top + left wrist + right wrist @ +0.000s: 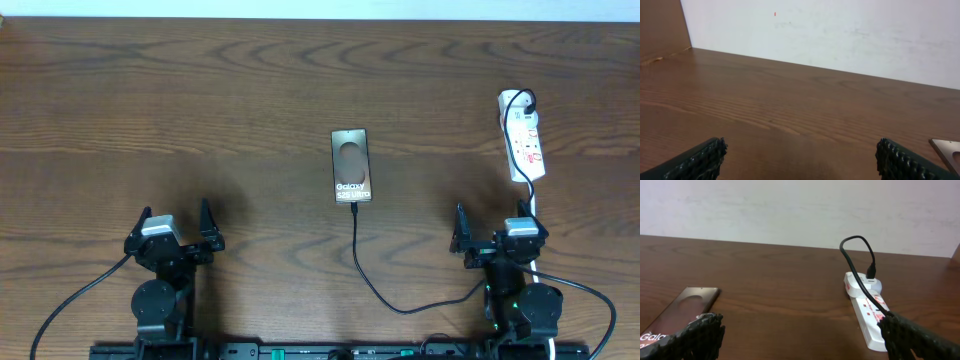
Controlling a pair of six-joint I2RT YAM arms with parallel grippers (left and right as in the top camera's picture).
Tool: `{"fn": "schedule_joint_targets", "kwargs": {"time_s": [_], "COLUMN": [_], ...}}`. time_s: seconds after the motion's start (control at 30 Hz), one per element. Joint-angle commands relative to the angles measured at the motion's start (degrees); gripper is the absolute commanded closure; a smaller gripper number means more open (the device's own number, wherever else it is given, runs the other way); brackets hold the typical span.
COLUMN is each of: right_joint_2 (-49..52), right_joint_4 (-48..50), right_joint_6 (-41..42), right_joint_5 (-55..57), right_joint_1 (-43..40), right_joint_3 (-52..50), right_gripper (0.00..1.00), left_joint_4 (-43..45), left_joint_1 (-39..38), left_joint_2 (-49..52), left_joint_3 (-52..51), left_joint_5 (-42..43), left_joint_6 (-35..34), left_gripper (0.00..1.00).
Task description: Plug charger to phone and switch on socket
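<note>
Your left gripper (pixel 177 218) is empty, with its jaws spread wide. In the left wrist view the ridged dark fingers (pixel 702 161) sit at the bottom corners with bare wood between them. A corner of the phone (pixel 946 150) shows at the right edge, well apart from the fingers.

Your right gripper (pixel 490 228) is also empty, jaws spread. In the right wrist view its textured fingers (pixel 700 335) frame the phone on the left and the socket (pixel 867 315) on the right, and nothing lies between them.

The phone (pixel 352 166) lies flat mid-surface, a thin silver-grey slab with a brownish oval and white lettering. It sits between the two arms but beyond them.

The charger (pixel 356 245) is a thin black cable that meets the phone's near short edge. From there it curves toward you and right, to the base of the right arm. You can't tell if the tip is fully seated.

The socket (pixel 524 145) is a narrow white strip with red marks, just beyond the right gripper and to its right. At its far end a black plug (pixel 871 272) sits in a white round adapter, with a cable loop arching over it. The switch state can't be made out.

The surface (pixel 200 100) is dark wood grain, and a white wall (pixel 840 35) stands behind it.
</note>
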Motion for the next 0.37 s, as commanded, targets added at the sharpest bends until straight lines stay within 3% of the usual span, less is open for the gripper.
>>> {"fn": "schedule_joint_targets", "kwargs": {"time_s": [0.0,0.33], "right_joint_2": [-0.3,-0.3], "right_joint_4": [-0.1,-0.1], "right_joint_6": [0.8,0.8], "right_joint_5": [0.7,0.7], "right_joint_1": [-0.7,-0.7], "right_joint_3": [-0.1,-0.1], "right_gripper": [0.01,0.01], "left_joint_4": [-2.5,-2.5], "left_joint_1": [0.2,0.2], "left_joint_2": [-0.2,-0.2], "left_joint_3": [-0.9,-0.9], "left_joint_5": [-0.5,-0.5], "left_joint_6": [0.3,0.4], "left_gripper": [0.03,0.03]}}
